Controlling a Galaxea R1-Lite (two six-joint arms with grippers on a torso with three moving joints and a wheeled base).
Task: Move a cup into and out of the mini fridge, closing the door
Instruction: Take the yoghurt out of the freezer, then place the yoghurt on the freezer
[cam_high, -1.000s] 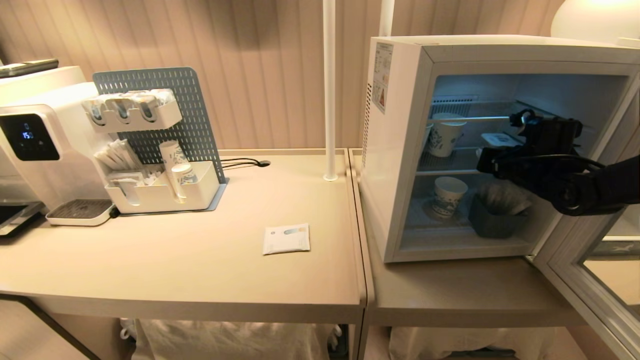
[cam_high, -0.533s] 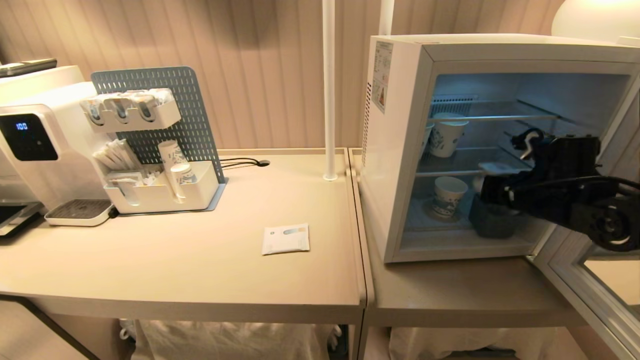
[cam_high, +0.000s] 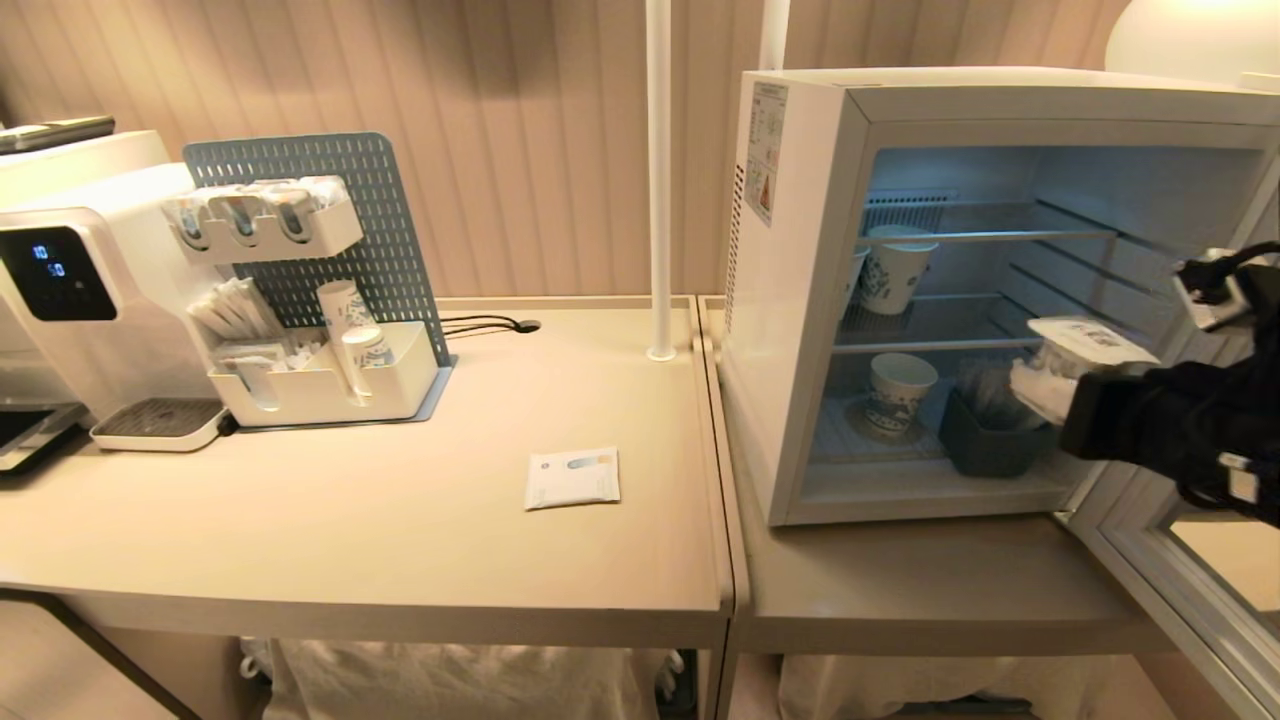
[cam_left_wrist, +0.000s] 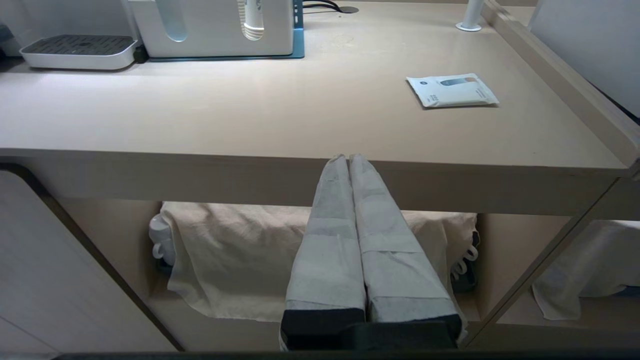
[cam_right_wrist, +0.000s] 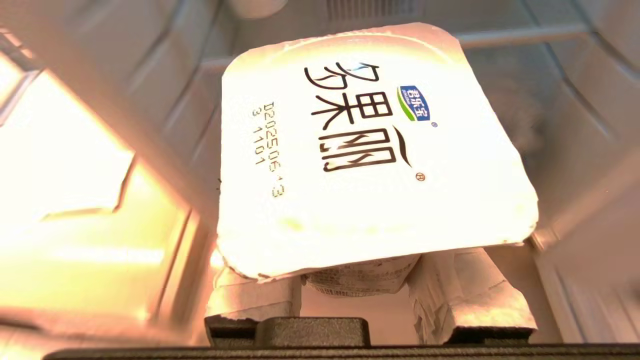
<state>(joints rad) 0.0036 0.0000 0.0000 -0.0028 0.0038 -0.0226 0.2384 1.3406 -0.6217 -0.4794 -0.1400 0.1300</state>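
A: Now that the right gripper (cam_high: 1045, 385) has drawn back from the mini fridge's (cam_high: 800, 300) shelves to its mouth, what's it carrying?

B: It's clamped on the sealed cup (cam_right_wrist: 370, 150). Removal's nearly done; the door (cam_high: 1180, 560) stands open. The left gripper (cam_left_wrist: 348, 162) hangs shut, parked below the table's edge.

Beige worktop (cam_high: 400, 540) carries a white sachet (cam_high: 572, 478) centre, organiser rack (cam_high: 320, 380) at ten o'clock, mini fridge (cam_high: 800, 300) at three o'clock.

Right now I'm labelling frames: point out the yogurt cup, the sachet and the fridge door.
yogurt cup (cam_right_wrist: 370, 150): right wrist view, middle of its foil lid.
sachet (cam_high: 572, 478): head view, centre of the flat white packet.
fridge door (cam_high: 1165, 580): head view, pale frame's lower edge.
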